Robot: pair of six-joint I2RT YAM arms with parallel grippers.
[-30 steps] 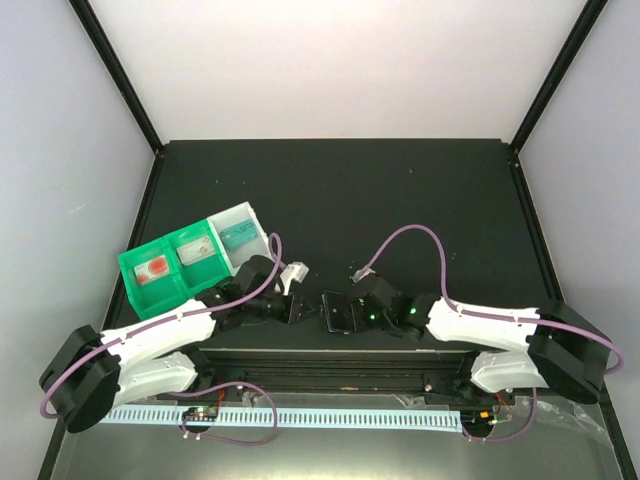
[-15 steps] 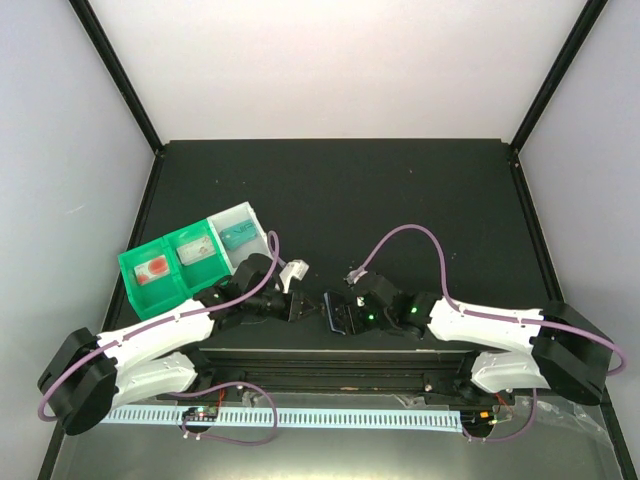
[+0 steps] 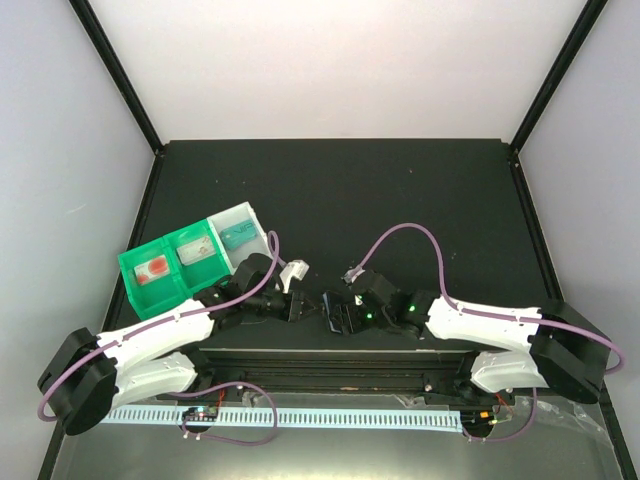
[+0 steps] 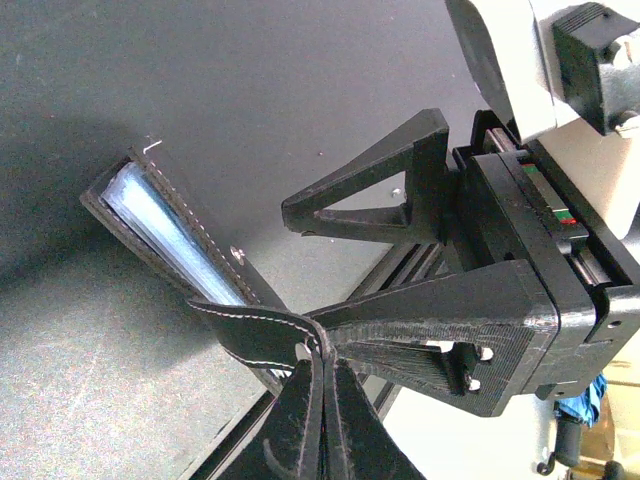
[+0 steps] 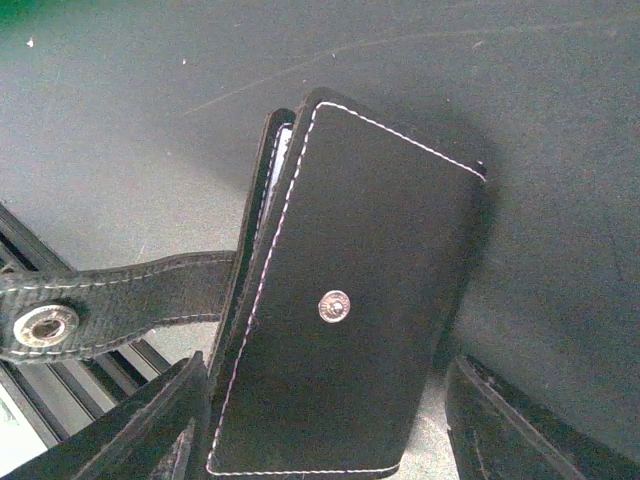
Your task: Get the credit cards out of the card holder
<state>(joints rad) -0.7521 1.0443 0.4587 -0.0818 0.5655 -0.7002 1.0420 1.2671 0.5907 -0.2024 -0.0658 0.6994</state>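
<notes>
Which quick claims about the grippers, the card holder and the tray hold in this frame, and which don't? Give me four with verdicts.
1. The left gripper is shut on the black leather strap with white stitching. True.
2. The right gripper is clamped tight on the black leather card holder. False: its jaws stand open, one on each side of the holder.
3. The card holder lies inside the green-and-clear compartment tray. False: it sits between the two grippers, to the right of the tray and apart from it.
4. The strap is unfastened, leaving the metal snap stud on the holder's face bare. True.
</notes>
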